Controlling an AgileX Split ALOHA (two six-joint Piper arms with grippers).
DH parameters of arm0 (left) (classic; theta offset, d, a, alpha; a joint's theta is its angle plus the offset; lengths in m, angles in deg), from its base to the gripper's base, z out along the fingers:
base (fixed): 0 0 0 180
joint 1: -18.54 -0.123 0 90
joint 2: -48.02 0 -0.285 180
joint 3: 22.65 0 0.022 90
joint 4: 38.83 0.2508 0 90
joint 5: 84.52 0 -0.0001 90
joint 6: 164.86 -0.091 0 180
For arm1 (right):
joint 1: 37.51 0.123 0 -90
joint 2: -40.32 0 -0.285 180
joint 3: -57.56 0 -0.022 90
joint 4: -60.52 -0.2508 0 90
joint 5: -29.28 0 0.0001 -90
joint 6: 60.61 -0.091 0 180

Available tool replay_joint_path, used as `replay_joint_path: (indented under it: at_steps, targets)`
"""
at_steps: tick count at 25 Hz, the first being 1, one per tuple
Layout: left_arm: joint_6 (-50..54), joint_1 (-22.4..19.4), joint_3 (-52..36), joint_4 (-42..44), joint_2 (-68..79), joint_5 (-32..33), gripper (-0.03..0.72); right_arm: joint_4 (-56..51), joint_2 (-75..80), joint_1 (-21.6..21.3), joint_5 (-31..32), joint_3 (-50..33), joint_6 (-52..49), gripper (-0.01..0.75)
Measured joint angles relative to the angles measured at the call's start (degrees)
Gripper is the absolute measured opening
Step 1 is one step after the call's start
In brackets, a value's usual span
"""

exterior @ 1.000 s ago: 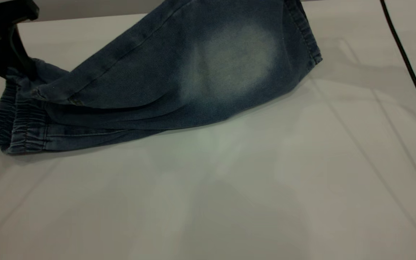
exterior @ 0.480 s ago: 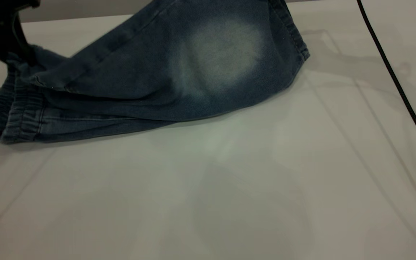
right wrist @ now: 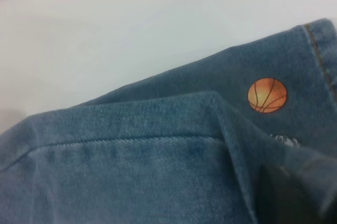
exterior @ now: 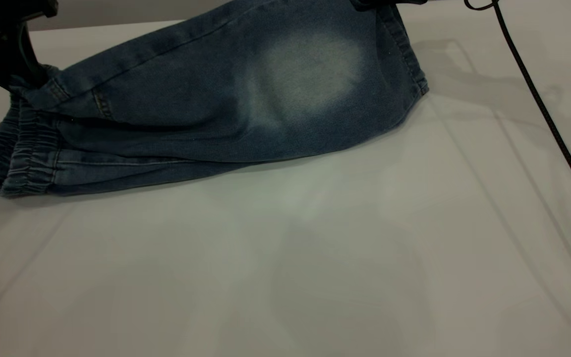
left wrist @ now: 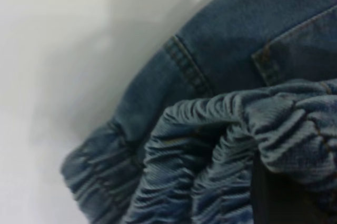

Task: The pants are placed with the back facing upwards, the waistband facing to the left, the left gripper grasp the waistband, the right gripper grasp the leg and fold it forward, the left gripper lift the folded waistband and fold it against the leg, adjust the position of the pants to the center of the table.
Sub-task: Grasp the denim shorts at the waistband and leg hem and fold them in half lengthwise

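Folding leg [exterior: 310, 74] forward: left gripper [exterior: 3, 44], upper left, fingers pinching waistband [exterior: 18, 163]; right gripper [exterior: 384, 3], top edge, finger state unclear; lower hem evenly onto desk [exterior: 315, 258].

The exterior view is dim and evenly lit, with a pale sheen on the table [exterior: 295, 198] below the pants [exterior: 216, 104] and soft shadows right of them. Both wrist views are brighter but soft, the left one blurriest where denim lies nearest the lens.
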Motion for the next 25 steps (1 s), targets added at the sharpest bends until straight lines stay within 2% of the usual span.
replay_joint_path:
  at_steps: [3, 6, 8, 11, 15, 19, 25]
  targets:
    - [0.0, 0.05, 0.0, 2.27, 0.0, -1.09, 0.15, 0.0, 0.0, 0.0, -0.31, 0.0, 0.03, 0.156]
    - [-0.28, 0.05, 0.0, 5.34, 0.0, -2.11, 0.202, 0.0, 0.0, 0.0, -1.12, 0.0, 0.03, 0.274]
    - [-0.28, 0.05, 0.0, 6.56, 0.0, -2.37, 0.277, 0.0, 0.0, 0.0, -1.17, 0.0, -0.26, 0.349]
    - [-0.28, 0.05, 0.0, 7.48, 0.0, -3.88, 0.396, 0.0, 0.0, 0.0, -1.38, 0.0, -0.47, 0.422]
    - [-0.28, 0.05, 0.0, 7.38, 0.0, -7.86, 0.504, 0.07, 0.0, 0.0, 0.08, 0.0, -1.54, 0.451]
    - [-0.28, 0.05, 1.63, 7.2, -0.79, -8.71, 0.531, 0.12, 0.0, -0.05, 2.47, 0.0, -1.91, 0.456]
    - [-0.54, 0.05, 7.41, 7.15, -2.96, 0.58, 0.531, 4.14, -0.83, 0.0, 4.75, -0.05, -5.95, 0.456]
